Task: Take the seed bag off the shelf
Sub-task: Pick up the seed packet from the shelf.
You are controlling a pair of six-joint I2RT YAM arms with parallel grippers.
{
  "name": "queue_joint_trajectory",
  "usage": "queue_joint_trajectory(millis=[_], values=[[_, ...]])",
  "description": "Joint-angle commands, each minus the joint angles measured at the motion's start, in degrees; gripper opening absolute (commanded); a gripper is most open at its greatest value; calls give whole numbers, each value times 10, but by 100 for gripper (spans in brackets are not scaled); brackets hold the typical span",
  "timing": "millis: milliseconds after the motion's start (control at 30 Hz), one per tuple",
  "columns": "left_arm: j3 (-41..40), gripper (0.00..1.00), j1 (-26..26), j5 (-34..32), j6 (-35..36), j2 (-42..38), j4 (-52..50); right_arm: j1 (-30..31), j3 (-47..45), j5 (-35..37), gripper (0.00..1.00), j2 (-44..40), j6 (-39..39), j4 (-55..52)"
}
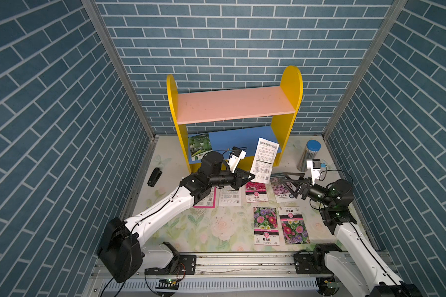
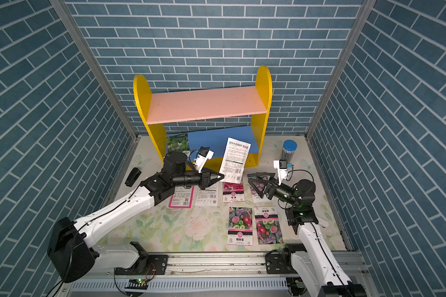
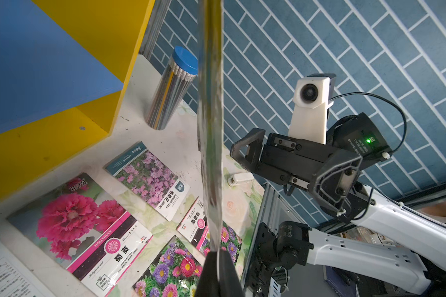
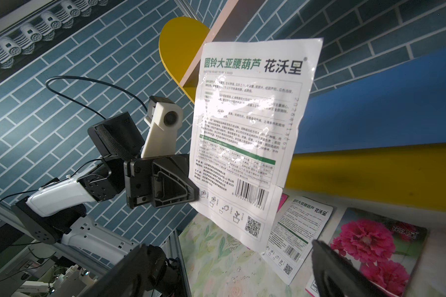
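— Left arm (image 1: pixel 160 208)?
— Reaching high toward the yellow-sided two-tier shelf (image 1: pixel 291 84). The left gripper (image 1: pixel 253 176) pinches the white printed seed bag (image 1: pixel 264 159) by its lower corner, upright, just before it.
— Right gripper (image 1: pixel 284 178)?
— Jaws wide, empty. Six packets (image 1: pixel 265 226) lie flat.

Shelf (image 1: pixel 234 104): stood at the back of the table (image 1: pixel 216 231), near the rear wall.
Lower board (image 1: pixel 232 138): carried one seed bag (image 1: pixel 199 147) at its left end.
Held seed bag (image 1: pixel 264 156): hung upright in the jaws of the left gripper (image 1: pixel 252 177), before the shelf's right half.
Pencil canister (image 1: pixel 310 154): stood right of the shelf.
Right gripper (image 1: pixel 285 180): sat right of the held seed bag.
Hollyhock packet (image 1: pixel 256 194): lay flat in a row of four before the shelf.
Left front packet (image 1: pixel 265 226): lay just beside the right front packet (image 1: pixel 293 226), nearer than the row.
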Motion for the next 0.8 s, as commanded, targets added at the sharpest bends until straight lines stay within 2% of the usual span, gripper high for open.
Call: queue_joint_trajectory(millis=[0,167,333,767], values=[[13,0,-9,-6,8,-19,2,-7,-6,-42,99,-16,47,77],[0,0,-14,7,5,-42,16,-8,-7,-56,99,-12,69,111],[-10,0,-18,30,-1,-53,31,-8,-10,-66,97,14,130,210],[-10,0,-57,49,3,-57,28,-8,46,-73,89,55,135,219]])
